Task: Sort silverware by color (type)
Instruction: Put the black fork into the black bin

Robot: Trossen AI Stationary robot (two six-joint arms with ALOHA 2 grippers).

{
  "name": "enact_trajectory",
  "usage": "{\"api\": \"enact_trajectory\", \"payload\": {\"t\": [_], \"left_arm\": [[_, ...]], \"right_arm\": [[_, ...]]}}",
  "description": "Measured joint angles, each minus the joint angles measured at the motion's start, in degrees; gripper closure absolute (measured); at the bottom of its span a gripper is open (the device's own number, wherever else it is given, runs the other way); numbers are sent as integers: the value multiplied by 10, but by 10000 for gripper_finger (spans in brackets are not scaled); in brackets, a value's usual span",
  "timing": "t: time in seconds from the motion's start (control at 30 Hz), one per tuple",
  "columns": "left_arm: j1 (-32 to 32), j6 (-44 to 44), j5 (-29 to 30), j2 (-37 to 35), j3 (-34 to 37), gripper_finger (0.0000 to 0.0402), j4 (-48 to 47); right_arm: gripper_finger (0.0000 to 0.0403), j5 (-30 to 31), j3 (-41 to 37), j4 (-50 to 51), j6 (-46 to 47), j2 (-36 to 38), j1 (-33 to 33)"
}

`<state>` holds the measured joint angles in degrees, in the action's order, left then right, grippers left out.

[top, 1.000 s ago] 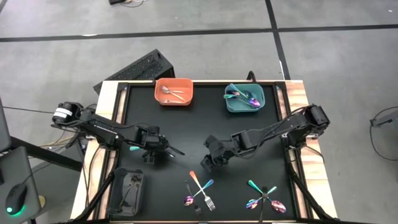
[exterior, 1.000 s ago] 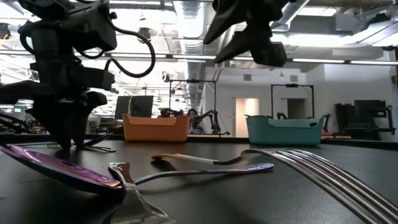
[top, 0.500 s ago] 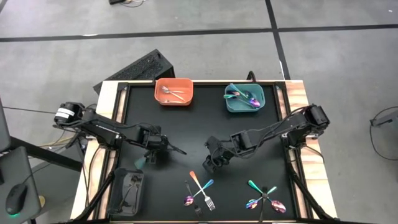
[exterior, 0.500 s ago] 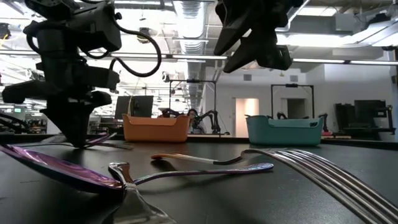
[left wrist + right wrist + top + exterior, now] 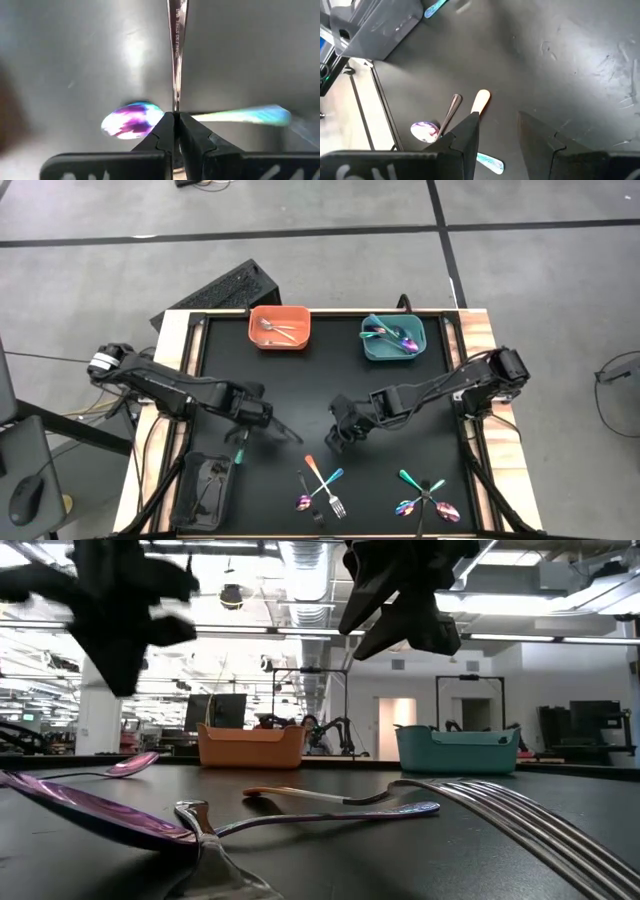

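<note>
While the right gripper [image 5: 496, 120] hangs with its jaws apart over the middle of the table [image 5: 300, 380], the left gripper [image 5: 176, 116] does the work nearer the left edge, its two fingers pinched tight on the end of a slim utensil [image 5: 177, 60] whose long handle runs straight out ahead of it. An iridescent spoon [image 5: 132, 119] with a teal handle lies flat on the table just beneath that grip, and two crossed clusters of silverware — one [image 5: 320, 485] at the middle of the near edge, another [image 5: 425, 498] toward the near right corner — wait unsorted. Against the far edge, the red bin [image 5: 279, 327] and teal bin [image 5: 393, 338] already hold pieces; the black bin [image 5: 205, 485] sits at the near left corner. From above the held piece reads dark, so the black bin looks the likely destination, though the wrist view shows it gleaming and its colour is hard to call. Gripped at one end, the piece could swing or slip; the carry probably wants a steady squeeze, height enough to clear the spoon below, and a release only once the tip is low inside the bin's walls — not dropped from above.
</note>
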<state>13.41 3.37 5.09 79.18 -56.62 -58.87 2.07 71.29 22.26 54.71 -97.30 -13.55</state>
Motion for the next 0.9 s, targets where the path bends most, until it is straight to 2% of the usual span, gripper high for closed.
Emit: {"api": "enact_trajectory", "payload": {"t": [0.1, 0.17, 0.27, 0.4, 0.53, 0.7, 0.8, 0.9], "left_arm": [[27, 28, -42, 0, -36, 400, -61], [39, -27, -71, 0, -59, 400, -92], [48, -205, -94, -3, -74, 401, -133], [92, -438, -100, -27, -67, 401, -135], [173, -638, -58, -61, -59, 401, -131], [271, -879, 36, -98, -58, 401, -121], [333, -984, 86, -102, -58, 401, -121], [392, -1068, 107, -91, -58, 401, -121]], "right_arm": [[253, 0, 0, 0, -6, 0, 3], [253, 0, 0, -1, -6, 0, 3], [253, 1, 0, 0, 2, 0, 3], [253, 26, 0, -7, 10, 0, 1], [253, 41, 0, -17, 13, 0, 2], [253, 43, 0, -23, 3, 0, 19], [253, 43, 0, -26, 3, 0, 36], [253, 43, 0, -45, -7, 0, 50]]}}
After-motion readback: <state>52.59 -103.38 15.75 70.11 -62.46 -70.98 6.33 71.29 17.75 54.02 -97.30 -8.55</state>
